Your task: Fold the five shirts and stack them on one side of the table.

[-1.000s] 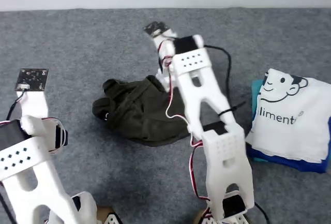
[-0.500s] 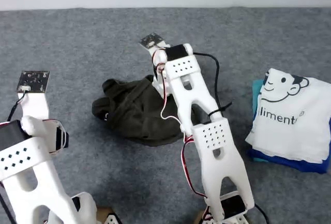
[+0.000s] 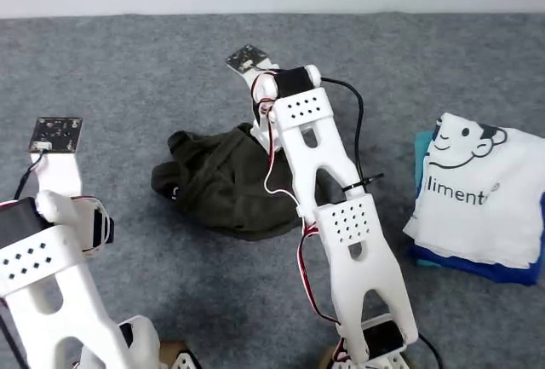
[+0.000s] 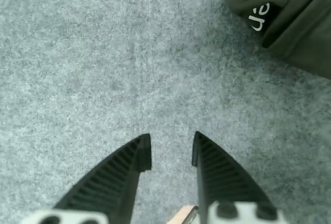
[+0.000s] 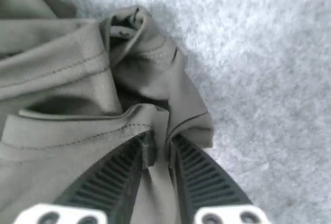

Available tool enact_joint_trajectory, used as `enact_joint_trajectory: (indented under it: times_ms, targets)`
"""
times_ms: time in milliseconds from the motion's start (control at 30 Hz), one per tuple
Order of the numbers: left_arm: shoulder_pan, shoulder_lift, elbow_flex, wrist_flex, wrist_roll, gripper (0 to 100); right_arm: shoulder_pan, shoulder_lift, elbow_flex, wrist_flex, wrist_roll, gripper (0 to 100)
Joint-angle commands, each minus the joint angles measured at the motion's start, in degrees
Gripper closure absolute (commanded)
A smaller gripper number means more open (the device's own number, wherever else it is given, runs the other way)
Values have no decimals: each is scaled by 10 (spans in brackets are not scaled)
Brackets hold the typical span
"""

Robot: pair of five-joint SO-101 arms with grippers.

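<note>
Fingers point(image 5: 196, 175) of the right gripper point(image 5: 159, 149) clamp a fold of the crumpled olive-green fabric shirt point(image 5: 67, 79). The left gripper point(image 4: 170, 149) hangs spread apart over the grey felt-covered table point(image 4: 77, 53) beside that shirt.

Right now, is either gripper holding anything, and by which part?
The right gripper pinches the green shirt by a bunched fold at its stitched edge. The left gripper is open, holding nothing.
</note>
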Motion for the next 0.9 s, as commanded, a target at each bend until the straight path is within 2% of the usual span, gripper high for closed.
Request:
enact_joint_trajectory:
  times_ms: [0, 100, 467, 733, 867]
  targets:
    - [2, -14, -2, 5, -2, 867, 6, -47, 3, 24, 4, 905]
    - [2, -14, -2, 4, -2, 867, 4, -55, 23, 24, 2, 872]
    - [2, -14, -2, 3, -2, 867, -32, -56, 25, 23, 1, 879]
    - [2, -14, -2, 3, -2, 867, -14, -23, 33, 23, 11, 985]
    - [2, -14, -2, 4, -2, 867, 11, -62, 33, 25, 30, 988]
